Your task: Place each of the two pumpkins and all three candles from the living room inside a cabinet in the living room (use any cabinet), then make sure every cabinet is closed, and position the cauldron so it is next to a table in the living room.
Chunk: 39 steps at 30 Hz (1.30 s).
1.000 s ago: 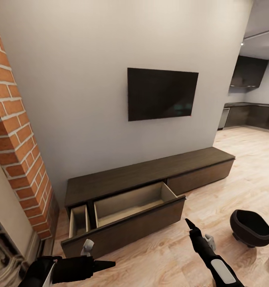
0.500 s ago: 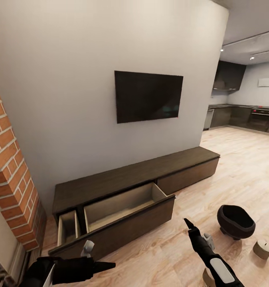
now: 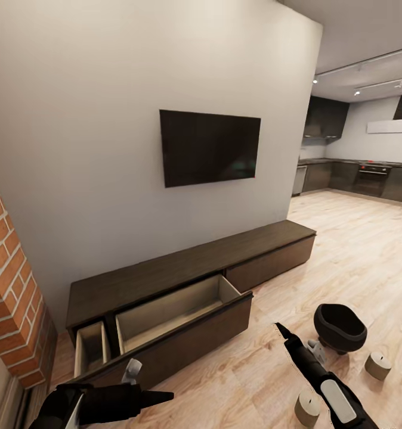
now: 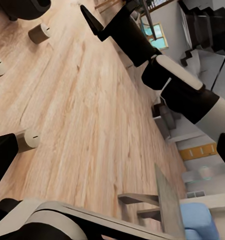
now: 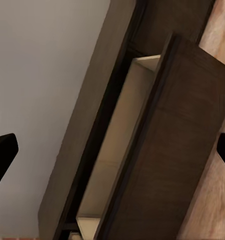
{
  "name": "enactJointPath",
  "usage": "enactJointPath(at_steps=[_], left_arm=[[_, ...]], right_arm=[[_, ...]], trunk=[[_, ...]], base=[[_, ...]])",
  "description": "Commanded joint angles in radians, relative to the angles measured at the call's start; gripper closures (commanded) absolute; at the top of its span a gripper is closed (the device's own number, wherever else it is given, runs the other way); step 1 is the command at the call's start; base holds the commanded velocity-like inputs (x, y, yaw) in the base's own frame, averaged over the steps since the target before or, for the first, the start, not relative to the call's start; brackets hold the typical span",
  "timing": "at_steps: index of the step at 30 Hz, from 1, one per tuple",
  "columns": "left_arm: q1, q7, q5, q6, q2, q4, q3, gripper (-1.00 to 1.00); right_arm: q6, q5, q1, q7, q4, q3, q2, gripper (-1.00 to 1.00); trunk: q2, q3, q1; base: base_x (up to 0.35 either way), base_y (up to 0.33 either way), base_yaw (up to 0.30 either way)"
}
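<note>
Head view: wood floor (image 3: 368,250), cabinet (image 3: 183,274) drawer open; both fingers' spread unclear.

I've got a dark brown cabinet (image 3: 183,271) with pale beige drawer insides, black cauldron (image 3: 339,326), beige candles (image 3: 377,364), red brick column (image 3: 10,292), light wood-grain floor (image 3: 368,256).

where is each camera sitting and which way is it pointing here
Head view: on the robot's head, looking forward and down at the long low dark brown cabinet with its drawer open, the round black cauldron and beige candles on the floor; both arms show, left hand and right hand.
Left wrist view: near the left hand, looking across the wood floor at the right arm and short beige candles.
Right wrist view: near the right hand, facing the cabinet's open drawer; dark fingertips at the edges.
Shared: head and right wrist views both show the open drawer.
</note>
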Motion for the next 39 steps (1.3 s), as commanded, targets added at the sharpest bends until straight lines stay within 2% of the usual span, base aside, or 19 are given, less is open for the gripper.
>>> enactJointPath(at_steps=[1, 6, 13, 29, 33, 37, 38, 39], left_arm=[[0.000, -0.002, 0.002, 0.010, 0.000, 0.000, 0.000, -1.00], [0.000, -0.004, 0.003, 0.010, 0.000, -0.001, -0.001, -1.00], [0.000, -0.004, 0.003, 0.010, 0.000, 0.000, -0.001, -1.00], [0.000, -0.002, 0.002, 0.010, 0.000, 0.000, -0.004, -1.00], [0.000, 0.000, 0.001, 0.010, -0.001, 0.001, -0.005, -1.00], [0.000, 0.020, -0.001, 0.011, -0.001, 0.002, -0.005, -1.00], [0.000, 0.044, -0.001, 0.011, -0.001, 0.002, -0.004, -1.00], [0.000, 0.060, -0.001, 0.011, -0.001, 0.002, -0.004, -1.00]], right_arm=[[0.012, -0.009, 0.001, 0.005, 0.000, -0.004, -0.003, -1.00], [0.022, -0.004, 0.012, 0.018, -0.002, -0.007, -0.016, -1.00], [0.023, -0.008, 0.016, 0.021, -0.001, -0.013, -0.018, -1.00], [0.053, -0.002, 0.018, -0.020, -0.001, -0.016, -0.028, -1.00], [0.057, 0.006, 0.038, -0.029, -0.002, -0.007, -0.037, -1.00], [0.085, 0.098, 0.047, -0.095, -0.022, 0.020, -0.041, -1.00], [0.106, 0.150, 0.048, -0.134, -0.055, 0.030, -0.039, -1.00], [0.117, 0.174, 0.049, -0.154, -0.079, 0.033, -0.037, -1.00]], trunk=[[-0.001, 0.000, 0.000], [-0.001, 0.004, 0.000], [-0.001, 0.006, 0.000], [-0.001, 0.007, 0.000], [-0.001, 0.007, 0.000], [-0.001, 0.007, 0.000], [-0.001, 0.007, 0.000], [-0.001, 0.007, 0.000]], base=[[0.000, 0.000, -0.120], [0.000, 0.000, -0.107], [0.000, 0.000, -0.032], [0.000, 0.000, -0.002], [0.000, 0.000, 0.000], [0.000, 0.000, 0.000], [0.000, 0.000, 0.000], [0.000, 0.000, 0.000]])
